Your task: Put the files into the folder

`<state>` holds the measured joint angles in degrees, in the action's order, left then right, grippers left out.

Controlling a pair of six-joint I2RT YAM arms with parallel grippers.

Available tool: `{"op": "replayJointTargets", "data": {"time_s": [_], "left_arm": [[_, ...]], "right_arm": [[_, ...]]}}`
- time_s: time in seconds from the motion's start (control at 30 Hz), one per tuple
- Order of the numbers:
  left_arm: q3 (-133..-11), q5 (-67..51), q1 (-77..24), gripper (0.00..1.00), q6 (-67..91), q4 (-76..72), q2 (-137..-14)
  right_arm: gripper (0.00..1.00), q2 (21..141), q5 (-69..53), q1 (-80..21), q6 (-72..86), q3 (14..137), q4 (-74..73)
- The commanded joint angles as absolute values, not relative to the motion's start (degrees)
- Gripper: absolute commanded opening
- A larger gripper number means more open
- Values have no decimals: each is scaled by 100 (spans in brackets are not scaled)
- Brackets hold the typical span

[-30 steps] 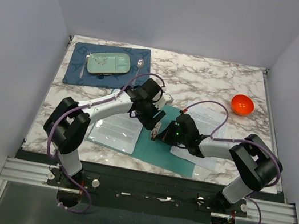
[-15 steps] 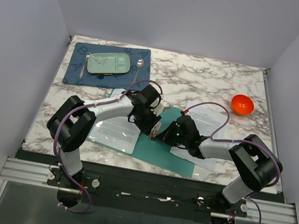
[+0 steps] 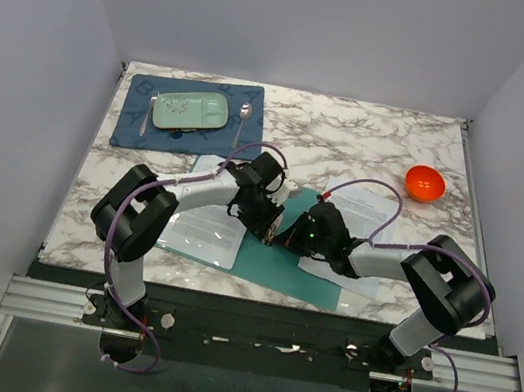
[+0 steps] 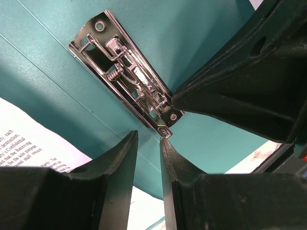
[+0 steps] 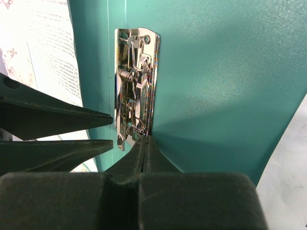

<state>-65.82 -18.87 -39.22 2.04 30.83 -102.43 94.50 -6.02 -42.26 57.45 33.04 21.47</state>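
Two sets of jaws at one spot: my right gripper [image 5: 145, 143] is pinched together, tips against the metal clip [image 5: 134, 81]. My left gripper [image 4: 148, 139] shows a narrow gap holding nothing. Teal folder [image 5: 216, 86] lies open underneath, papers [image 5: 48, 48] beside the clip.

folder [image 3: 285, 266]: teal, open flat, at 6 o'clock of table centre | metal clip [image 4: 127, 79]: chrome, along its inner spine | files [image 3: 203, 229]: white sheets, small black print, flat, one at folder's 9 o'clock, another [image 3: 369, 210] at 3 o'clock
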Motion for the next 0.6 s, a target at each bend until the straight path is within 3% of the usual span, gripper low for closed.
{"op": "replayJointTargets", "data": {"time_s": [0.0,0.57], "left_arm": [[-6618,-2004,-3973,36,272,2918,-10318],[-6565,-1934,-4008,34,229,2883,-10362]], "right_arm": [[1,9782,-62,-4228,5581,3006,1239],[0,9888,-88,-4228,5607,3024,1266]]}}
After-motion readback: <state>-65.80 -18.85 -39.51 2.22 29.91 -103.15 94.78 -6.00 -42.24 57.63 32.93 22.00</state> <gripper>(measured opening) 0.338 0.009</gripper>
